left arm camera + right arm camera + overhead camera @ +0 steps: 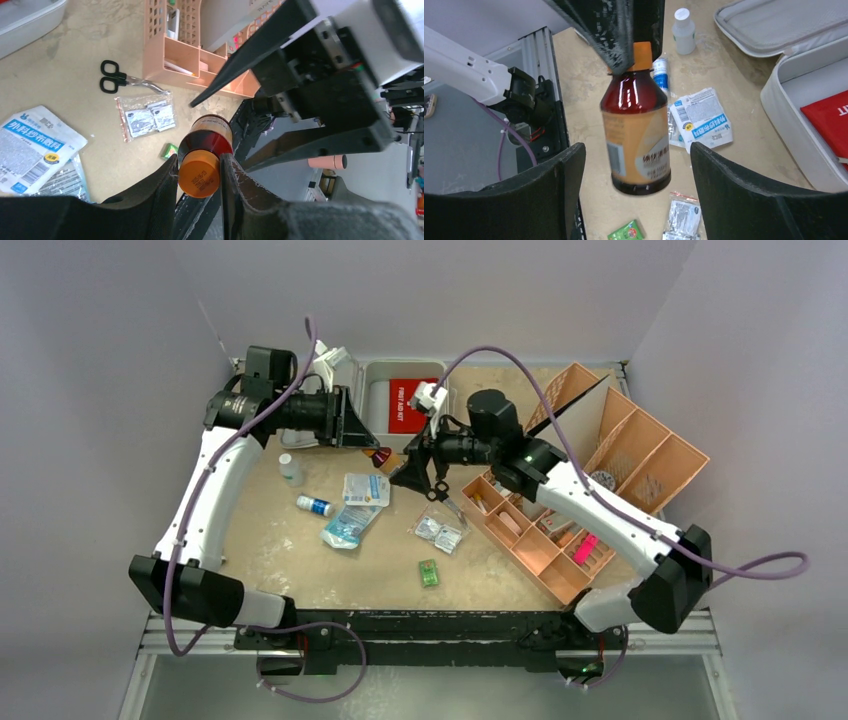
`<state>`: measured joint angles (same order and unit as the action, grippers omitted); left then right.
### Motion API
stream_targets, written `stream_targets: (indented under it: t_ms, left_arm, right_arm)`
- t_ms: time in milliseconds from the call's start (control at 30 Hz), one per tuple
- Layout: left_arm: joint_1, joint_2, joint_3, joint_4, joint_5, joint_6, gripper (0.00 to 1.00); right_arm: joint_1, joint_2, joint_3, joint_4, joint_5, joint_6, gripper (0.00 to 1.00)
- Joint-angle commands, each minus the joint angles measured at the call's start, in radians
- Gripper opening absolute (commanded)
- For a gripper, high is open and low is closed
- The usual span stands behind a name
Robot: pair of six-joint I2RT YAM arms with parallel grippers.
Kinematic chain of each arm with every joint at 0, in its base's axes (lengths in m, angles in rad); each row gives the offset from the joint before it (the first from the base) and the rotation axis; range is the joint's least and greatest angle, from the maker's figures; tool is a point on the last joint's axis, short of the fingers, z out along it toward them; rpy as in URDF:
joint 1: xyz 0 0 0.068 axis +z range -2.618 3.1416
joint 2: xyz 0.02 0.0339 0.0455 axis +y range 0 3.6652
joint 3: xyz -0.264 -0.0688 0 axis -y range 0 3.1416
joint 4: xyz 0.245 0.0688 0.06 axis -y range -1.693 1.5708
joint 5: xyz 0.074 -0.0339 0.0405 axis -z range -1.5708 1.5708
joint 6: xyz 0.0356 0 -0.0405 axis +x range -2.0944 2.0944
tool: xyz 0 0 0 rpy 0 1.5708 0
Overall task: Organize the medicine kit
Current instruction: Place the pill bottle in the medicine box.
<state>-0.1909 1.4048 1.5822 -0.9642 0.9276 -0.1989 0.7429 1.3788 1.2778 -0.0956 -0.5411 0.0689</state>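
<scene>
Left gripper [199, 165] is pinching a brown bottle [636, 110] by its orange cap [200, 176], right gripper [638, 155] is hanging spread wide around the body, and the medicine kit [376, 400] is lying open at upper centre of the overhead view, probably light and stiff-shelled, best gripped at the rim.

Two white-and-black arms trailing purple cables

The left arm [215, 480] and the right arm [600, 505] have glossy white links between matte black joint housings, and a loose purple cable [760, 565] runs along each. The left tool [200, 172] and the right tool [636, 160] end in broad black wedge-shaped fingers [724, 195] with rough, scuffed inner faces. A small white box [432, 397] is mounted near the right wrist.
</scene>
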Motion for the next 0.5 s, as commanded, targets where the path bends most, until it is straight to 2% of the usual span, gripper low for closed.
stream_targets:
  t_ms: [0, 167, 267, 333, 400, 467]
  left_arm:
    - [-0.002, -0.034, -0.013, 0.078, 0.094, -0.043, 0.0]
    - [-0.001, -0.03, -0.041, 0.188, 0.116, -0.156, 0.0]
    - [-0.001, -0.026, -0.068, 0.322, 0.095, -0.268, 0.03]
    - [-0.001, -0.031, -0.103, 0.444, 0.087, -0.367, 0.18]
    - [-0.001, -0.048, -0.163, 0.575, 0.071, -0.448, 0.4]
    - [-0.001, -0.073, -0.217, 0.671, 0.009, -0.492, 0.48]
  right_arm:
    - [0.022, 0.036, 0.057, 0.029, 0.052, -0.02, 0.75]
    - [0.028, 0.055, 0.031, 0.117, 0.047, 0.057, 0.55]
    - [0.029, 0.064, 0.002, 0.201, 0.1, 0.144, 0.28]
    - [0.029, 0.068, -0.017, 0.255, 0.164, 0.231, 0.17]
    - [0.029, 0.071, -0.034, 0.306, 0.241, 0.331, 0.12]
    - [0.029, 0.077, -0.054, 0.352, 0.289, 0.44, 0.11]
